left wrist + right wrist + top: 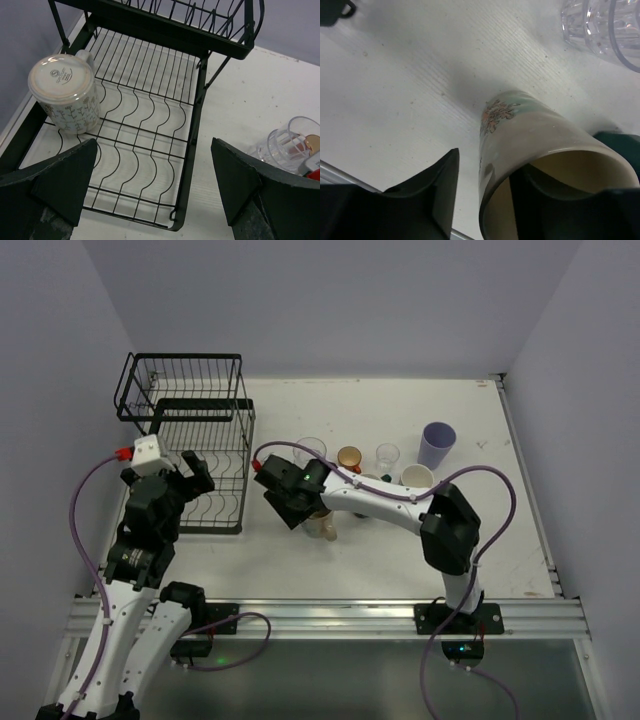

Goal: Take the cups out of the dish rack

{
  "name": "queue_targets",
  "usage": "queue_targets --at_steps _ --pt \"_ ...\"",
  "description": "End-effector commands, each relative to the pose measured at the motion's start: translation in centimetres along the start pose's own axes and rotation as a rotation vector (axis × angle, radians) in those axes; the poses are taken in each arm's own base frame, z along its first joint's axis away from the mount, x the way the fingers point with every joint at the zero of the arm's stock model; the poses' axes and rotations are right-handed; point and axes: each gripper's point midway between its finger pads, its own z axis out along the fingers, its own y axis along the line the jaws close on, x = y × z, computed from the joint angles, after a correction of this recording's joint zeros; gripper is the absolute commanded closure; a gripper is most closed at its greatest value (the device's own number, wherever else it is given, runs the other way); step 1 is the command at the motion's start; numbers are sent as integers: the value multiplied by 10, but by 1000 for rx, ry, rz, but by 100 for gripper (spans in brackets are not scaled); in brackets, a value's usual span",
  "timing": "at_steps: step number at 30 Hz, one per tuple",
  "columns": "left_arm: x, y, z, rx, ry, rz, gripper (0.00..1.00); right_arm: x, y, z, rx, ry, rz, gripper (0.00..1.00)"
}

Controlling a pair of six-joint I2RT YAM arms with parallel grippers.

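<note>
Reaching in from the near edge, the left gripper (154, 145) hangs over the near end of the dish rack (192, 125). Its fingers (62, 185) are spread wide, with only rack wires showing between them. At 10 o'clock in its wrist view, a patterned mug (62, 95) stands upside down on the lower ridged tray, close to the left rail. The rack sits toward the table's (500, 540) 10 o'clock corner, with its tall basket section at the far end.

The right gripper (297, 502) lies low over the middle of the table, at 3 o'clock of the rack and near it. A floral mug (520, 130) is at its fingers (427, 195). One finger stands outside the mug's wall with a strip of table showing between them. A dark shape, seemingly the other finger, sits inside the mouth. The jaws are parted, not clamped. Whether the mug stands flat or leans cannot be told.

Farther out, from 12 to 2 o'clock of that gripper, more cups stand upright on the table, well apart from the rack. They are a clear glass (310, 451), a small orange cup (349, 457), a second clear glass (387, 457), a cream mug (417, 477) and a lavender tumbler (437, 445), which is farthest right.
</note>
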Motion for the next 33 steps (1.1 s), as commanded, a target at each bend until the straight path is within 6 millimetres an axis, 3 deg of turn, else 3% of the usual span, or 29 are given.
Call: queue_targets --at_steps 1,7,8,10,11,13,14,15,16,17,18,20,21,23,24,26,30,33 --pt "-14 6 1 -47 -47 -23 0 -29 4 -36 -45 -149 26 51" --pt "-12 9 8 -91 -28 -25 0 -40 5 -63 -95 -231 32 25" --pt "-11 10 10 -100 -23 -30 0 -48 5 -79 -119 -280 40 22" --pt "-13 8 14 -105 -14 -30 0 -49 4 -92 -144 -323 46 15" --pt "-12 9 14 -111 1 -19 0 -59 5 -117 -185 -400 57 13" --pt "-16 8 17 -129 14 -24 0 -52 4 -126 -223 -442 53 9" --pt "-17 9 18 -139 15 -25 0 -62 3 -156 -273 -554 69 8" --pt "-20 10 20 -151 12 -28 0 -47 7 -148 -305 -543 58 7" --pt "-18 14 25 -189 17 -24 0 -44 9 -155 -334 -575 59 6" --pt "-15 17 29 -210 22 -18 0 -50 7 -177 -374 -659 73 5" --pt "-11 24 32 -251 28 -14 0 -37 8 -169 -386 -646 67 5" --pt "4 31 42 -282 78 -6 0 -29 4 -176 -404 -695 84 5" --pt "17 44 47 -327 107 -3 0 -27 0 -178 -396 -713 92 5" --pt "24 60 52 -362 112 -15 0 -21 -3 -178 -400 -734 94 5" --pt "31 78 55 -383 127 -43 0 -20 -6 -189 -407 -769 101 4" --pt "22 88 62 -391 83 -77 0 -16 -6 -191 -426 -804 107 3" --pt "41 112 77 -438 140 -82 0 -9 -5 -203 -475 -837 101 2" --pt "39 110 91 -372 123 -31 0 -8 -5 -211 -491 -862 97 2"
